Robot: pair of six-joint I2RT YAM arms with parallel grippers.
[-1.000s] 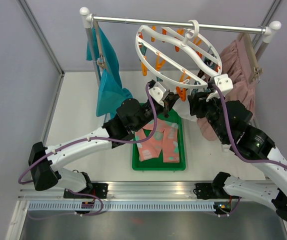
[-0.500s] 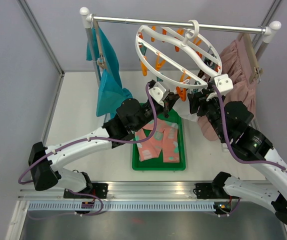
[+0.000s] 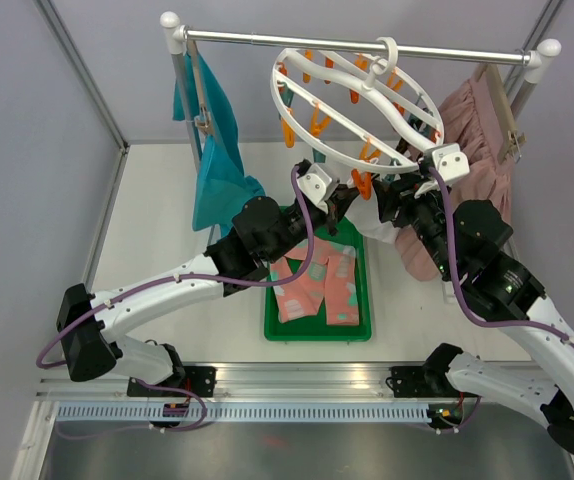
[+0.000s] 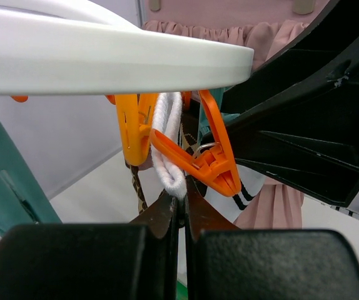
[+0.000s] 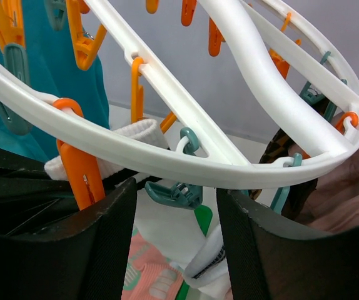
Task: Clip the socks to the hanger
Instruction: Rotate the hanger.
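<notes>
The desk (image 3: 157,250) lies widest open left of the green tray (image 3: 272,330), which holds pink socks (image 3: 332,285). Above it the hanger (image 3: 312,150) hangs from the rail (image 3: 267,40), with a teal garment (image 3: 217,170) well to its left and its right edge against a skirt (image 3: 477,140). Both arms crowd its near rim. The left fingers (image 4: 161,219), pressed together, pinch a white sock (image 4: 166,134) beside an orange clip (image 4: 207,159). The right fingers (image 5: 60,250) are part open on either side of a teal clip (image 5: 174,190).
</notes>
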